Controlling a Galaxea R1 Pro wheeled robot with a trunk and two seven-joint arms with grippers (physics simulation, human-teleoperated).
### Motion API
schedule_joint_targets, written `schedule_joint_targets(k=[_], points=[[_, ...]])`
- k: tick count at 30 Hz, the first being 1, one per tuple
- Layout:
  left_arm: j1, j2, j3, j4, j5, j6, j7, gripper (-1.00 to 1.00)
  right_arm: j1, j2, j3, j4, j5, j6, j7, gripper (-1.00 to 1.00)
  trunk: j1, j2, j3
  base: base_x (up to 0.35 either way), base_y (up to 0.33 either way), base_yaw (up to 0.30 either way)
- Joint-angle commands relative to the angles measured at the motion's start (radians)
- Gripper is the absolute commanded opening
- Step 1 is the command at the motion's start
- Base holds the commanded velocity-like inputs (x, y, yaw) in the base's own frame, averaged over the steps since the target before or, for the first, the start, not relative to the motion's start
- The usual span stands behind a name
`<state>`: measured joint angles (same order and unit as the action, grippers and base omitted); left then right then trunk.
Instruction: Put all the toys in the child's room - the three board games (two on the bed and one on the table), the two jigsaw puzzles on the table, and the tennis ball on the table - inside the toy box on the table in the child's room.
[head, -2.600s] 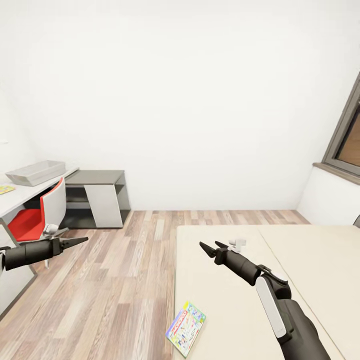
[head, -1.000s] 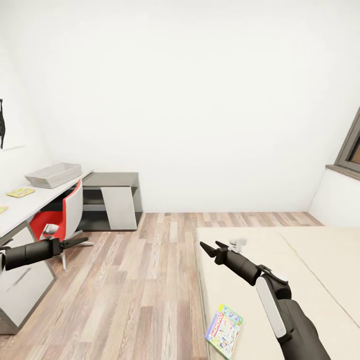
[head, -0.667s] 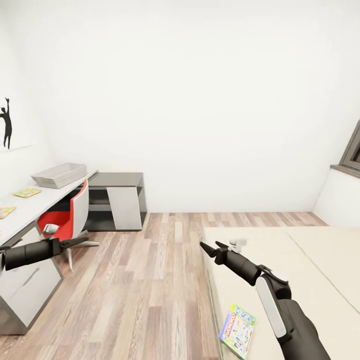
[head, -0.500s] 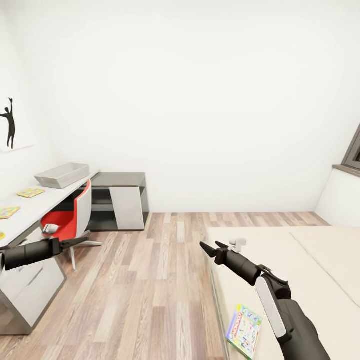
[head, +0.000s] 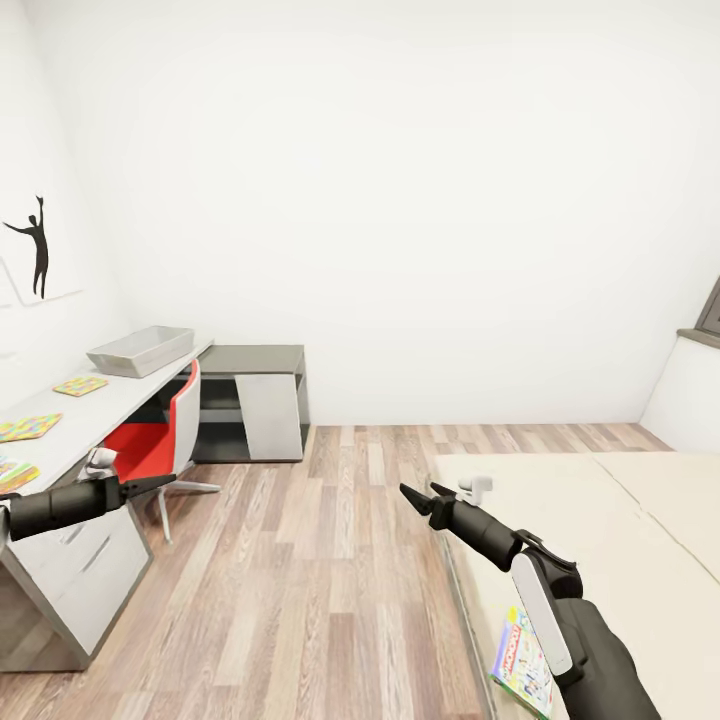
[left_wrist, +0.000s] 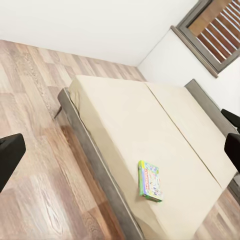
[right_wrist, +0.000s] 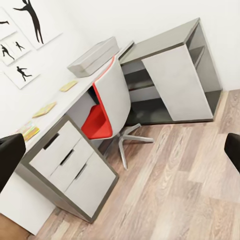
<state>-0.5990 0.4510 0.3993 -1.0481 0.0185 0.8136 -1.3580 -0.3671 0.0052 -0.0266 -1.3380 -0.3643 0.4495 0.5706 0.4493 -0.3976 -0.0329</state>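
White-walled room, wood plank floor (head: 330, 560). Near to far: right gripper (head: 418, 497) is over the floor by the bed (head: 620, 520) edge, jaws spread wide, nothing held. Left gripper (head: 160, 483) sits beside the table (head: 120, 400) front — in the head view its fingers look close together, in the wrist view the tips sit wide apart at the frame edges, so cannot tell; nothing visibly held. Green-edged board game (head: 525, 665) lies flat on the mattress near the bed's edge. On the table: a colourful flat item (head: 15, 473) nearest, then two jigsaw puzzles (head: 30, 428) and (head: 80, 385), apart from each other — toy box (head: 140, 351) at the far end. Red chair (head: 160, 440) tucked at the table, dark shelf unit (head: 255, 400) beyond it against the wall.
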Motion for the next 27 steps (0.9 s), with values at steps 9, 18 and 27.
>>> schedule_joint_targets(k=[9, 18, 27], points=[[-0.001, 0.0, 0.001, 0.0, 0.001, 0.012, -0.003, 1.0, -0.001, 0.0, -0.003, 0.0, -0.009, 0.009, 0.003, 1.0, 0.001, -0.002, -0.002, 0.036, 0.287, -0.213], [-0.001, 0.0, 0.001, 0.0, 0.002, 0.012, -0.003, 1.0, -0.001, 0.0, -0.003, 0.0, -0.01, 0.01, 0.002, 1.0, 0.001, -0.002, -0.002, 0.184, 0.25, -0.277], [-0.001, 0.0, 0.005, 0.0, 0.002, 0.012, -0.003, 1.0, -0.001, 0.001, -0.003, 0.0, -0.011, 0.01, 0.002, 1.0, 0.001, -0.002, -0.002, 0.245, 0.209, -0.28]])
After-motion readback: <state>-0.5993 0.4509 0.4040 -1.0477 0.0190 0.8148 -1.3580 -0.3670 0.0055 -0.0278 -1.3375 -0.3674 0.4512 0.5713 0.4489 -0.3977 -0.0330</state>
